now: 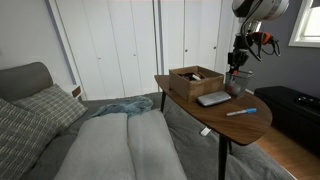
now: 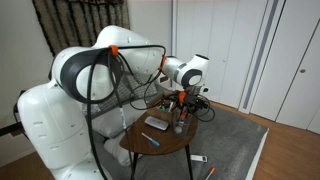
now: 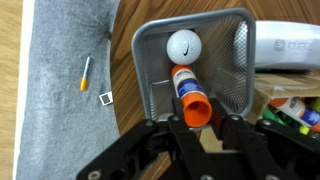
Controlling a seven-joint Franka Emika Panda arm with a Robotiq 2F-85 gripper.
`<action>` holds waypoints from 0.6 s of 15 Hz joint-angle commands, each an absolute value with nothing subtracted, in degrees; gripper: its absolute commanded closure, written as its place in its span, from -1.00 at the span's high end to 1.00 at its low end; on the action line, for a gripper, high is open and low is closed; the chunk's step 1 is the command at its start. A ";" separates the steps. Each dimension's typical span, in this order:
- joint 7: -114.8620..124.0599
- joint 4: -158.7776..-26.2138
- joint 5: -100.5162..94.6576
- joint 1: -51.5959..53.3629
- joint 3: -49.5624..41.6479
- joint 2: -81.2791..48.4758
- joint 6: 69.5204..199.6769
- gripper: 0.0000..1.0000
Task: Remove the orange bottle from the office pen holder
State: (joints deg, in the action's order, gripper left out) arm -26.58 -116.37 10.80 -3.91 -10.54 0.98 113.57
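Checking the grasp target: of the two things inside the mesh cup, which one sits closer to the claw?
The orange bottle, its orange cap pointing toward the claw; the white ball lies deeper in the cup.

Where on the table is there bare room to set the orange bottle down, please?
In an exterior view, the table is bare between the blue pen and its near rim, and between the cardboard box and the pillow-side edge. Around the box, grey flat device and pen holder it is crowded.

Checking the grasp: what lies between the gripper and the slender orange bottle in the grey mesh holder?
Nothing. The wrist view shows the gripper closed on the orange bottle; the white ball lies beyond.
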 commanded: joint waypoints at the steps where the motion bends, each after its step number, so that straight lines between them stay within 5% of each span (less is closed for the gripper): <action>1: -26.82 -116.54 9.55 -5.39 -9.76 7.67 109.99 -0.85; 9: -25.94 -108.90 11.56 -7.51 -14.23 14.09 108.21 -0.85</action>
